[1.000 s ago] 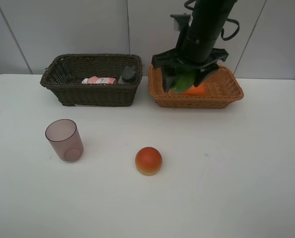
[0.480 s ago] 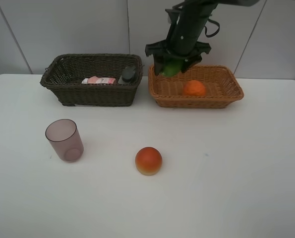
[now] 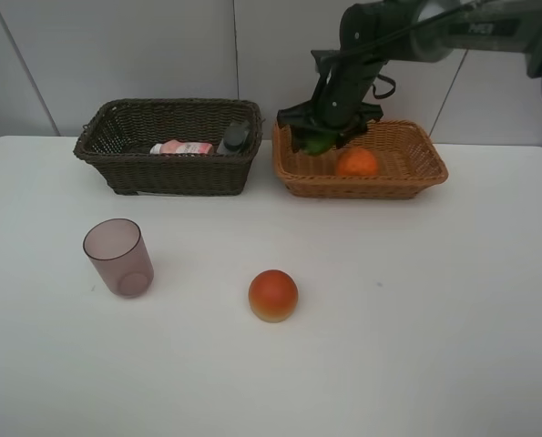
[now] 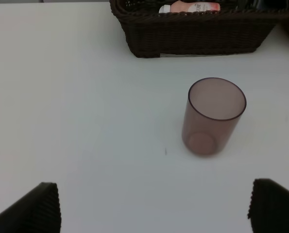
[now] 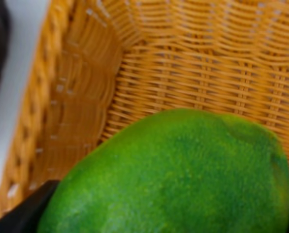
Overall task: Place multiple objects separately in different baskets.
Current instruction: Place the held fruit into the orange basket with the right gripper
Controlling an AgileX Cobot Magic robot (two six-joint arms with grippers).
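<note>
My right gripper [image 3: 318,139] is shut on the green round fruit [image 3: 316,142] and holds it low inside the left end of the light orange-tan basket [image 3: 416,173]; the fruit [image 5: 178,177] fills the right wrist view above the weave [image 5: 86,92]. The orange [image 3: 356,163] lies in that basket. The pink bottle [image 3: 181,147] and the dark grey bottle [image 3: 237,136] lie in the dark brown basket [image 3: 166,173]. The mauve cup [image 3: 118,258] and the red-orange fruit [image 3: 273,295] stand on the table. My left gripper [image 4: 154,206] is open above the table near the cup [image 4: 213,116].
The white table [image 3: 416,309] ends at a pale panelled wall behind the baskets. The dark brown basket [image 4: 197,34] shows in the left wrist view beyond the cup. The right arm [image 3: 380,36] reaches in from the upper right.
My right gripper has carried the green fruit back over the tan basket and lowered it into the left end. The rest has not moved.
</note>
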